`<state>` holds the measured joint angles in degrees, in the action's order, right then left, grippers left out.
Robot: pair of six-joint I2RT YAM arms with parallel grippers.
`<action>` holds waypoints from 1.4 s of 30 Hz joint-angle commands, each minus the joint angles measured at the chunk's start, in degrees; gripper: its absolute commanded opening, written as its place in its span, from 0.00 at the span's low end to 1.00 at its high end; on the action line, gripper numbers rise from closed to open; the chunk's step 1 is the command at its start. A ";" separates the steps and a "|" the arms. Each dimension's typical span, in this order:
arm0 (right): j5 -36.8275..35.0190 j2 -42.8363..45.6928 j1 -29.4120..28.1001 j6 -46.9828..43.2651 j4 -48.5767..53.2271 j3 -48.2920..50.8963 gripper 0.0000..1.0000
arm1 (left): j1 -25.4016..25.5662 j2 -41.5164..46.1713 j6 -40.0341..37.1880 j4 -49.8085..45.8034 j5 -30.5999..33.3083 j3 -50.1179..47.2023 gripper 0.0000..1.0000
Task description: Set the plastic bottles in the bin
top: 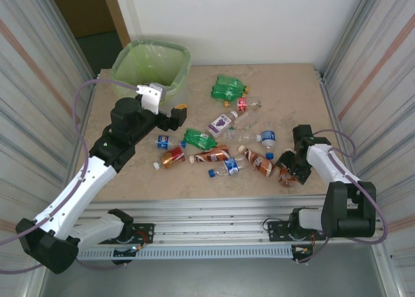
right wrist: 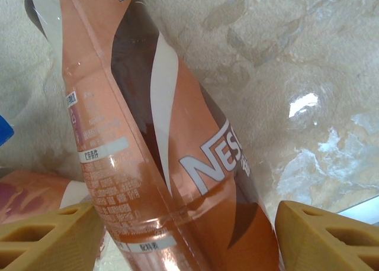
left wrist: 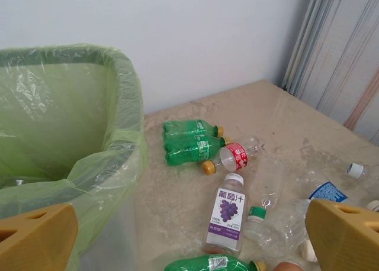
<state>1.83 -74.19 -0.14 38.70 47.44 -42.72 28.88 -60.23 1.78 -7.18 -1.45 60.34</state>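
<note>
The brown-labelled bottle [right wrist: 177, 152] is the one being dealt with right now. It's lying on the table [top: 292, 96] at the near right end of the scatter, and it's straddled by the right gripper [top: 289, 170]. The pads are on both sides of the label but haven't closed on it, so it's not yet clamped or lifted. That makes this the grab step, with the carry not started. What's called for next is closing the jaws and a clean lift, then a long swing over to the bin [top: 123, 70], which is parked at the far left corner, well apart from this bottle. A crushed, slick bottle could easily get squeezed out of the pinch, so a firm hold is wanted before anything is raised. The left gripper [top: 175, 112] is held just beside the bin, jaws spread wide with nothing in them. For the count, there's one bin and roughly thirteen plastic bottles [top: 211, 155] on the table: three green, four with brown or reddish labels (the straddled one included), one purple-labelled, one clear with a red label, and about four clear or blue-labelled. Whatever's already in the bin can't be made out inside the green bag.
</note>
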 commanded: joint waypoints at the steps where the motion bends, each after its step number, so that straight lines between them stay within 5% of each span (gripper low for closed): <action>1: 0.37 -1.11 -0.68 -1.07 -0.50 -0.16 0.75 | -0.36 0.11 0.93 1.27 0.29 0.12 0.99; 6: 0.11 -2.49 -1.36 -1.47 -1.34 -0.57 0.72 | -0.37 0.12 1.20 1.43 0.07 0.11 0.99; 11: -1.30 -2.34 -3.26 -2.00 0.63 -3.25 0.47 | -0.32 0.06 1.55 1.72 -0.22 0.22 0.99; 15: -2.76 0.19 -4.79 -2.56 3.42 -7.03 0.40 | -0.32 -0.31 1.63 2.08 -0.60 0.32 0.99; 31: -1.66 9.24 -5.13 -5.23 8.62 -19.67 0.40 | -0.34 -1.96 4.11 2.43 -2.95 2.28 0.99; 42: 10.68 14.55 -7.65 -3.72 -8.67 -20.19 0.41 | -0.36 -2.32 10.06 1.42 -9.11 2.33 0.99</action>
<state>7.49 -61.04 -5.89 35.20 46.15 -61.32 28.88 -62.26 8.71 -6.57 -7.14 60.99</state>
